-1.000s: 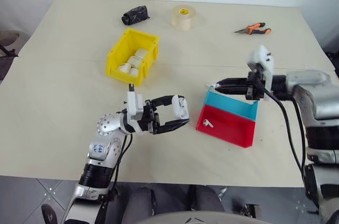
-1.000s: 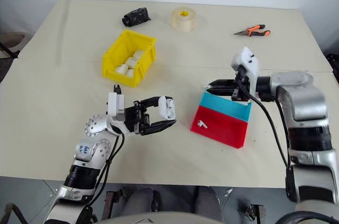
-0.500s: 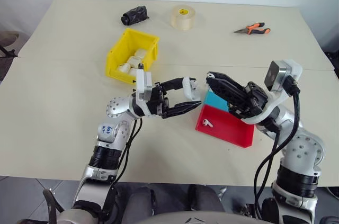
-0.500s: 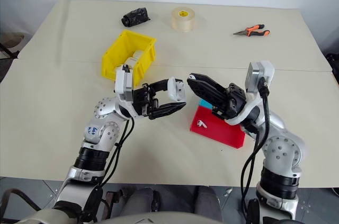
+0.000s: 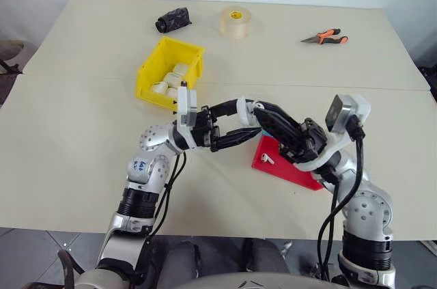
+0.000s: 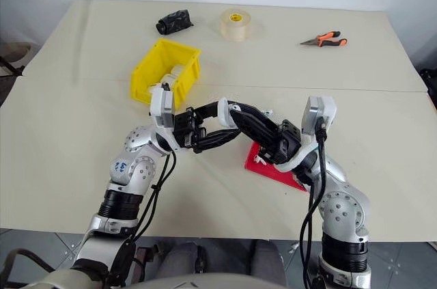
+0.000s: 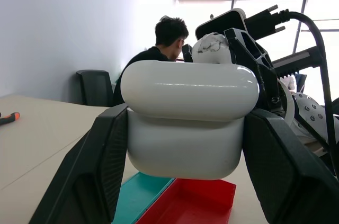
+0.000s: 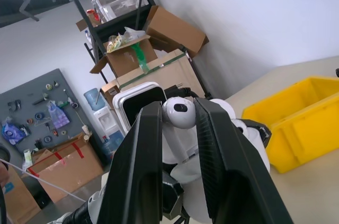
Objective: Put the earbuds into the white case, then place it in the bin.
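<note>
Head views: no brand or readable writing shows on the case, bin or tray; a small blue mark on the left forearm cannot be read. Mid-frame, the left gripper [image 5: 240,125] reaches rightward, clamped on the white case [image 5: 250,113]. The right gripper [image 5: 263,113] slants up and to the left to meet it, its tips right at the case. The yellow bin [image 5: 151,77] sits in the upper left, with white items inside. The red-and-blue tray [image 5: 283,164] is partly hidden under the right arm; one earbud [image 5: 267,159] lies on its red half. Along the top edge are a black bundle [image 5: 172,19], a tape roll [image 5: 235,22] and orange-handled pliers [image 5: 325,36].

Left wrist view: the open case fills the centre between both black fingers [image 7: 90,176], with the right gripper just behind it. A person [image 7: 159,49] sits in the background.

Right wrist view: the right fingers [image 8: 137,166] pinch a small rounded white piece, probably the other earbud [image 8: 180,113], though its stem is hidden. The bin lies on the right.
</note>
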### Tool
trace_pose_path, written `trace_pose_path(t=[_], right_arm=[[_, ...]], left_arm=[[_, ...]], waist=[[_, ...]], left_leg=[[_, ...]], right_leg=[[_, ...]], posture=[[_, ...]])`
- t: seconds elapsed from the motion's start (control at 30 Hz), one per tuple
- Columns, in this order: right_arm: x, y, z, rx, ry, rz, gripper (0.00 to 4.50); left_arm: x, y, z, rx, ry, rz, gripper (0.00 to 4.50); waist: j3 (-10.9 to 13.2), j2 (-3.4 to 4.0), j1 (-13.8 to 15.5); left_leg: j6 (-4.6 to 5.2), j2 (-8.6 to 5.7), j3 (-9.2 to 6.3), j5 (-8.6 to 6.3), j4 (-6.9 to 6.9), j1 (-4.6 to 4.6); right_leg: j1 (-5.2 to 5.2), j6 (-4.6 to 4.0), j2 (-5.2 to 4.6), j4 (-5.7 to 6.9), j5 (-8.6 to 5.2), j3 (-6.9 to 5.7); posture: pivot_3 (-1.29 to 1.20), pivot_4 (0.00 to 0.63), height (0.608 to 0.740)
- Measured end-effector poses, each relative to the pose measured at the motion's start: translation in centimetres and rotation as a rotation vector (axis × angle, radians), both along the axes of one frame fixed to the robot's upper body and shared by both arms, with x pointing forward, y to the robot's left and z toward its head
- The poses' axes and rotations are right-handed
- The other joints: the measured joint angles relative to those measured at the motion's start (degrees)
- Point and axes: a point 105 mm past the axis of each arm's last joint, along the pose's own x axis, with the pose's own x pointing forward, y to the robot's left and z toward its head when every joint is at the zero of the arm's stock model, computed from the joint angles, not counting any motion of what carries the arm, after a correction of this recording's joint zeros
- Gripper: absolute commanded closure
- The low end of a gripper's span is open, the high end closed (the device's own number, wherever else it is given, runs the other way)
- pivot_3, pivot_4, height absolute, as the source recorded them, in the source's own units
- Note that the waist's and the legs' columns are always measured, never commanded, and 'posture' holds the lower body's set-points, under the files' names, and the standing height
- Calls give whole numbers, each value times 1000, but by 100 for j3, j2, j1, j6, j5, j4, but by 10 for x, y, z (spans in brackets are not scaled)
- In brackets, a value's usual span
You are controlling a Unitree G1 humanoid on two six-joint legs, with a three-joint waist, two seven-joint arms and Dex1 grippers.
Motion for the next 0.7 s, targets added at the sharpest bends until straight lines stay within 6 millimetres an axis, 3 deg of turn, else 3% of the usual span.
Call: trace_pose_path(t=[0.7], right_arm=[[2, 0, -19, -14, -38, -77, 3972]], left_arm=[[2, -3, -3, 20, 48, -8, 1698]], waist=[[0, 0, 1]], left_leg=[[0, 0, 0, 0, 0, 0]], right_leg=[[0, 0, 0, 0, 0, 0]], posture=[[0, 150, 740]])
